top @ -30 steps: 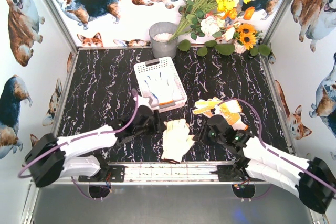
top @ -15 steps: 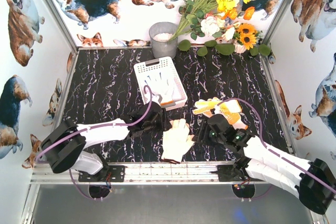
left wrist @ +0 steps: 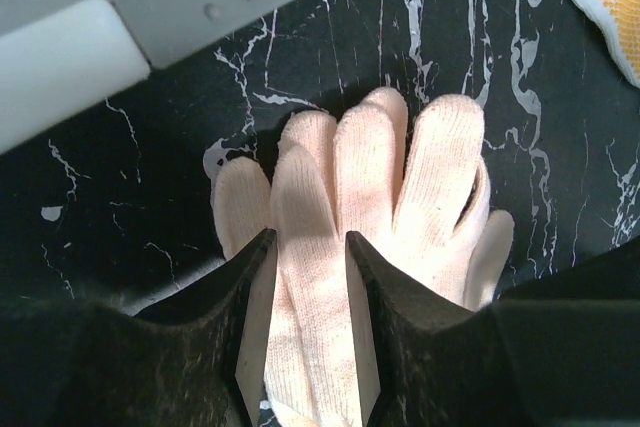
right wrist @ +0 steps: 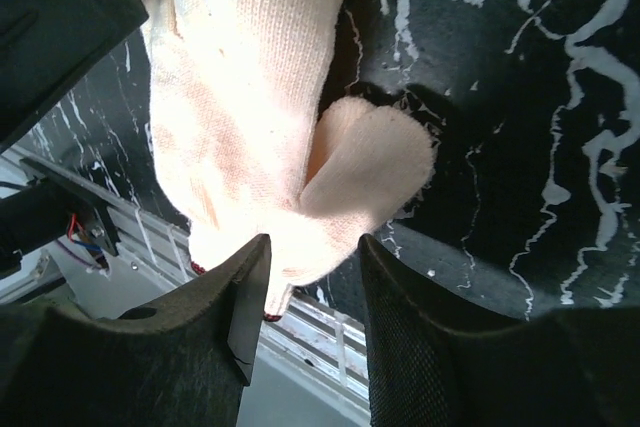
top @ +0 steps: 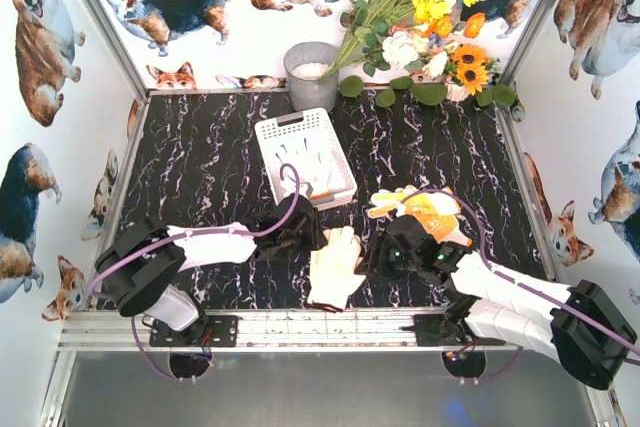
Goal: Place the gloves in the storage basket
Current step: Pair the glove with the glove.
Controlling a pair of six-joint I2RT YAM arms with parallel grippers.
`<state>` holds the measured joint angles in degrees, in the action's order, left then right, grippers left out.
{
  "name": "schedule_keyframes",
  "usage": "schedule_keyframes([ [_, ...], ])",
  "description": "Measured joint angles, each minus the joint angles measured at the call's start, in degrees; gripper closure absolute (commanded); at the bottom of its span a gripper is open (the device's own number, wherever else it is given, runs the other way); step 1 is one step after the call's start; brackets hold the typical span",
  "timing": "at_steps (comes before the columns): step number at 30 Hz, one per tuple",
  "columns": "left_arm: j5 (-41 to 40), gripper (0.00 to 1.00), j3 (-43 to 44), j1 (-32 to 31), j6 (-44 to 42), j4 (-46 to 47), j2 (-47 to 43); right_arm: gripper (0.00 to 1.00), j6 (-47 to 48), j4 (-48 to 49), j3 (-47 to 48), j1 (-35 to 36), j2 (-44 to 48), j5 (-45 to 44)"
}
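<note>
Top external view: on the marbled bench [top: 200,177] the storage basket [top: 268,152] held at least one white glove [top: 305,169], so the task was partly done. Yellow gloves [top: 420,209] lay to its right and a cream glove [top: 335,265] at the near edge, both outside the basket. The left claw [left wrist: 308,247] stood narrow astride the cream glove's fingers; a firm pinch could not be told. The right claw [right wrist: 312,247] stood part-open at its thumb side.

Top view: high above the near edge, facing down over the whole tabletop [top: 200,167]. Wrist views: very near, looking down past the left pincer [left wrist: 307,242] and right pincer [right wrist: 313,247]. Shared by all three: the cream glove [top: 335,265].
</note>
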<state>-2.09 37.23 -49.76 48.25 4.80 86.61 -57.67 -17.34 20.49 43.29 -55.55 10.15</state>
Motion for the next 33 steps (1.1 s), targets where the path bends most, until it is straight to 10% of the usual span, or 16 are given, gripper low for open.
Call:
schedule_keyframes([
  [33,-3.08,0.82,2.67,0.22,-1.46,0.63,4.42,0.60,-9.62,4.37,-0.83,6.01,-4.85,0.31],
])
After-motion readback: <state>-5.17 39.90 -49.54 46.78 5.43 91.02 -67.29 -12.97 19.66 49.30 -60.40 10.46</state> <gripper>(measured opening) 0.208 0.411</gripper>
